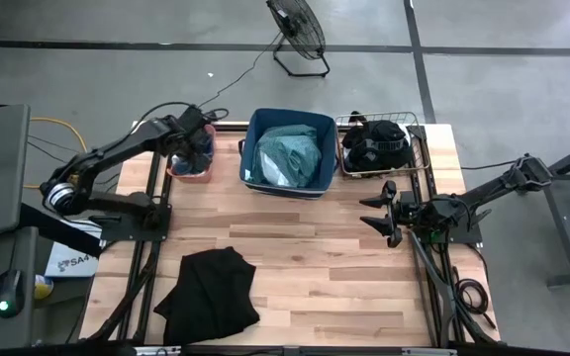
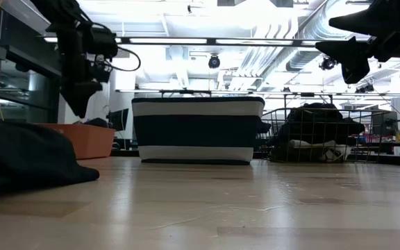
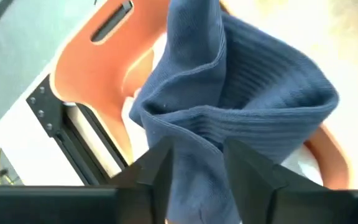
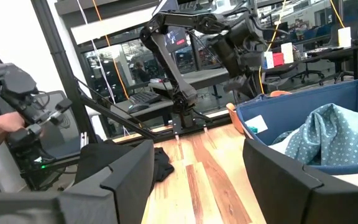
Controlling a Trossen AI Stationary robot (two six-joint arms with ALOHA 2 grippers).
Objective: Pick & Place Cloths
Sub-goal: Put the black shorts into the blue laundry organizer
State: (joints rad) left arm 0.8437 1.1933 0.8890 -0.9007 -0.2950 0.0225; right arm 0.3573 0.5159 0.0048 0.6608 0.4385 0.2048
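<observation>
Table (image 1: 315, 257): a big wooden top. Three bins stand in a row at the far side.

Black cloth (image 1: 209, 294): the biggest cloth left out. It lies flat on the table, near side, a bit to the left. No gripper is close to it. It has yet to be put away.

Navy bin (image 1: 252, 148): in the middle of the far row. A teal cloth with dots (image 1: 290, 155) is already inside.

Wire bin (image 1: 424, 158): on the far right. A dark cloth (image 1: 374, 143) is piled inside.

Orange bin (image 1: 188, 174): the small one on the far left. Something white shows inside it.

Left gripper (image 1: 198, 148): right above the orange bin. The blue ribbed cloth (image 3: 253, 112) hangs between its two fingers, down into the bin. I cannot tell if the fingers are letting it go.

Right gripper (image 1: 377, 210): waits up in the air over the right side of the table. Its fingers are wide apart and hold nothing.

How far along: I think most of the job is done. The blue cloth is almost dropped in. The black cloth looks like the only one left.
</observation>
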